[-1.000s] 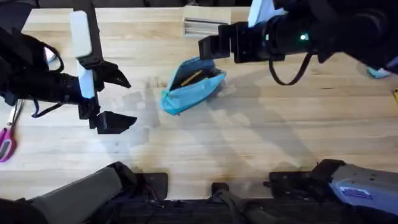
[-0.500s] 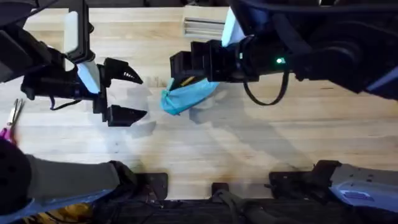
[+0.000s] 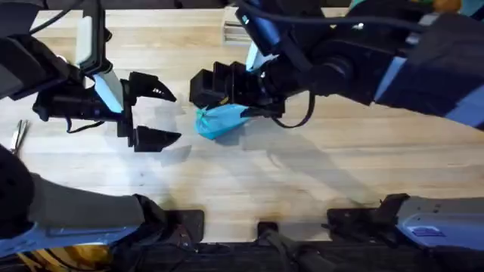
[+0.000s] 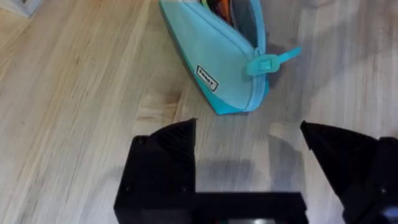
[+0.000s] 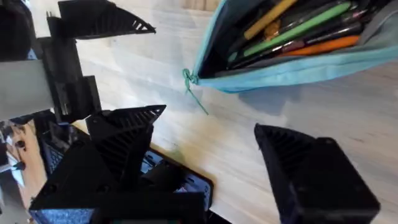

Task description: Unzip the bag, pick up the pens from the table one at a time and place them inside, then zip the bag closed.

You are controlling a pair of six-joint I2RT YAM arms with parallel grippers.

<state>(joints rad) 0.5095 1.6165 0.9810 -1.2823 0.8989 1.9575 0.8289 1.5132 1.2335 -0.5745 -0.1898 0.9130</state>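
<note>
One soft turquoise fabric pouch (image 4: 219, 59) lies on the pale butcher-block table (image 3: 302, 181), mouth unzipped, zip pull (image 4: 273, 62) at its near end, so zipping looks like the step left. Inside it I count at least four pens (image 5: 292, 34): yellow, green, orange, dark. Two grippers, both released and empty: right gripper (image 3: 227, 94) just above the pouch, left gripper (image 3: 155, 113) near its pull end, likely set to brace and pull.

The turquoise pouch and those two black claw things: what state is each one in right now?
Turquoise fabric pencil pouch: unzipped, lying on the wooden table, pens inside.
Turquoise zipper pull: at the pouch's end nearest the left tool.
Left tool: open, empty, beside the pouch.
Right tool: open, empty, over the pouch.
</note>
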